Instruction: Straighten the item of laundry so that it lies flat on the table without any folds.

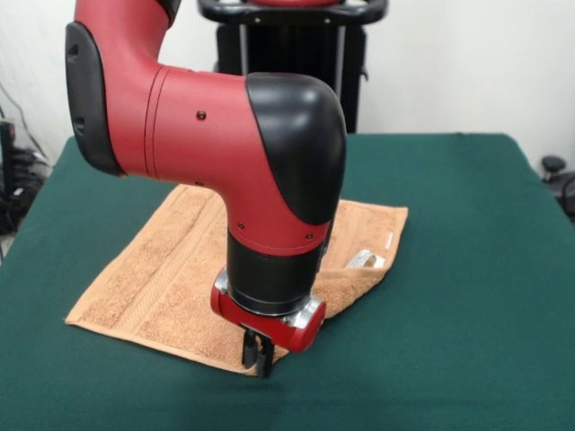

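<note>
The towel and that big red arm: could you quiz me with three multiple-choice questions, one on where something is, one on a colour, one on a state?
1. Where is the claw?
A. at the towel's near edge
B. high above the table
C. off beside the table

2. What colour is the table top?
A. white
B. dark green
C. red

3. How does the towel lie?
A. rolled into a tube
B. hanging off the table
C. spread out, with a fold at its right side

Answers:
1. A: the claw's tips are down at the towel's front edge.
2. B: green cloth shows all round the towel.
3. C: most lies flat, but a flap is turned over near the white label.
</note>
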### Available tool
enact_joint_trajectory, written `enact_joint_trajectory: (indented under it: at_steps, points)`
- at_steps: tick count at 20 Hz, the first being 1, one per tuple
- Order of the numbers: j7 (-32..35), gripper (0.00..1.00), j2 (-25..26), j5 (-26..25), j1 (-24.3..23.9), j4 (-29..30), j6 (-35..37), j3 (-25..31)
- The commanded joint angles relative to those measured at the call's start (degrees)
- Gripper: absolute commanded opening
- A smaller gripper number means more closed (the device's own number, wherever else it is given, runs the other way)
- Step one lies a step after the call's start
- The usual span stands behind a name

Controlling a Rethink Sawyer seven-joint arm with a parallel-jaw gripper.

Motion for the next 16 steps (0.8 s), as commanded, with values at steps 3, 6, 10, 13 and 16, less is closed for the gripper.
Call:
enact_joint_trajectory:
  at_steps: [3,6,10,13,16]
  points:
    - [8.81,0.0,6.87,-0.24,1.71,-0.51,-8.46,1.02]
    - [8.55,0.0,6.64,-0.22,1.83,-0.29,-8.56,0.87]
    - [8.32,0.0,6.22,-0.03,1.62,0.26,-8.59,0.89]
    - [6.7,0.0,5.99,-0.05,1.24,0.44,-7.8,1.31]
    - [4.93,1.0,6.1,0.46,0.68,0.34,-6.16,2.2]
